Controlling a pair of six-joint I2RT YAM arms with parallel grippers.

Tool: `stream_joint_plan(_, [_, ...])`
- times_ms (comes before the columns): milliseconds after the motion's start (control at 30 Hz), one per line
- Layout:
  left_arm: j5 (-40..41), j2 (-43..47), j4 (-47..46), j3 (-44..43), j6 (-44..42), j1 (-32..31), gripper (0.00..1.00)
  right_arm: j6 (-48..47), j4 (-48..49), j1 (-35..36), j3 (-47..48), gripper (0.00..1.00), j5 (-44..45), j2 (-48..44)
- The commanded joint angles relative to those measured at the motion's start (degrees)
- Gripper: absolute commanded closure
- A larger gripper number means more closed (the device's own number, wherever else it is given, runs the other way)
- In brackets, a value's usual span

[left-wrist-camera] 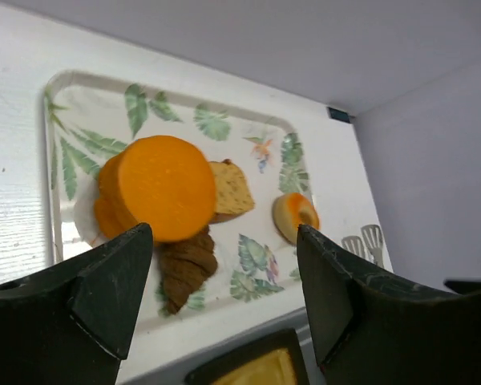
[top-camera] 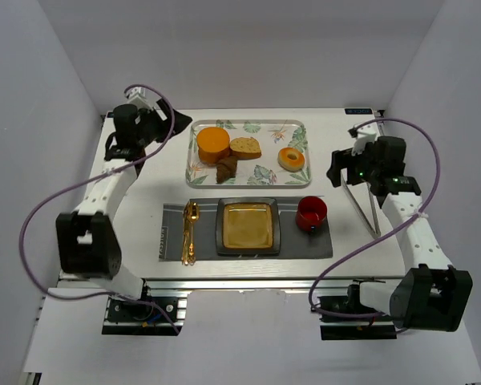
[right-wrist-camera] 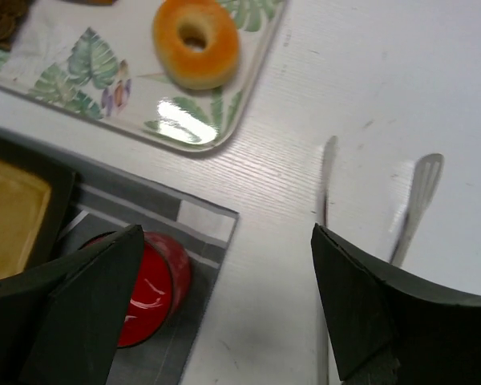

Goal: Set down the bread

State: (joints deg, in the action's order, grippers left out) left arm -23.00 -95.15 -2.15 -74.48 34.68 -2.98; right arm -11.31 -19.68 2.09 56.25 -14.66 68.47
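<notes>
Both spread wide and empty, the left gripper [left-wrist-camera: 224,241] hangs at the tray's [top-camera: 248,123] left end and the right gripper [right-wrist-camera: 224,241] off its right end; the bread [top-camera: 246,147] lies at the tray's middle, between an orange round [top-camera: 213,144] and a doughnut [top-camera: 291,158].

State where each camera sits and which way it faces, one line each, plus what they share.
Top external: above and behind the arms, looking down on the table; left arm and right arm show.
Left wrist: beside the tray's left end, facing across it at the bread; open left gripper frames it.
Right wrist: right of the tray, looking down at the doughnut and red cup; open right gripper shows.
Shared: all three see tray and doughnut.
</notes>
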Motion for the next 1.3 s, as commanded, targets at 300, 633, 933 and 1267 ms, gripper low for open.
stream_joint_plan(300, [-2.13, 41.85, 4.5, 31.22, -4.35, 0.17, 0.55, -8.11, -1.41, -24.92, 0.08, 0.38, -12.23, 6.67])
stream_joint_plan(633, [-2.83, 57.88, 12.0, 42.83, -2.87, 0.17, 0.24, -18.65, -0.53, -28.1, -5.0, 0.11, -8.2, 10.8])
stream_joint_plan(933, [-2.48, 58.42, 10.24, 45.65, -1.1, 0.17, 0.24, -24.72, 5.26, -25.65, -9.58, 0.11, -3.54, 15.2])
stream_joint_plan(1267, [-1.96, 58.15, 11.38, 46.26, -1.72, 0.17, 0.24, -27.63, 7.37, -22.22, -9.22, 0.11, -1.8, 22.57])
